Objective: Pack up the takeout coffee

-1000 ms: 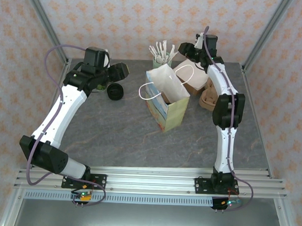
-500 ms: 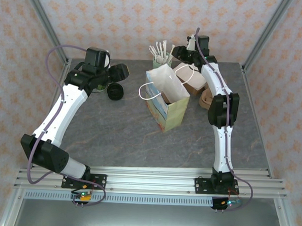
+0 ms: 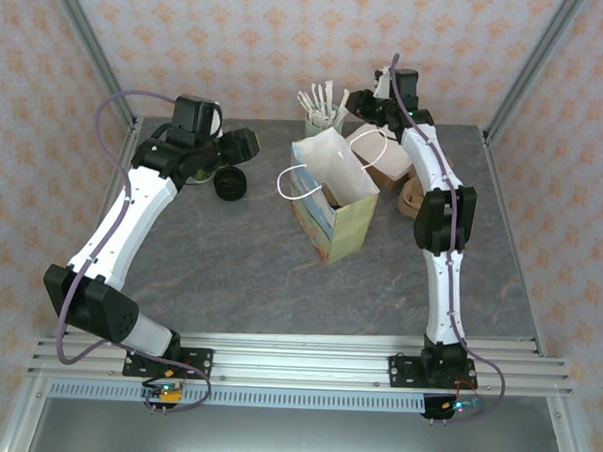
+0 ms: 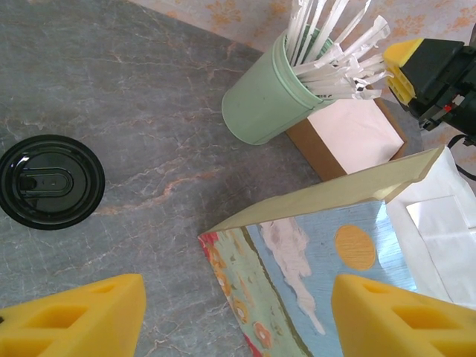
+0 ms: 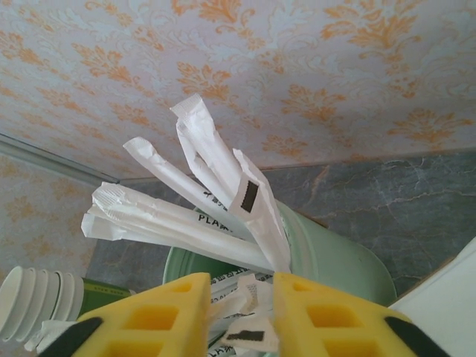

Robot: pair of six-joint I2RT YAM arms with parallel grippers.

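Green tub holds wrapped straws; bag open.

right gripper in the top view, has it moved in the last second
Yes. The right gripper has shifted left in the top view, closer to the green cup of wrapped straws, which stays put.

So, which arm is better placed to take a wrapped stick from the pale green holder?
Right. The right pincer sits at the holder with wrapped sticks between its fingers. The left pincer hangs open farther off, left of the paper bag, near the black lid.
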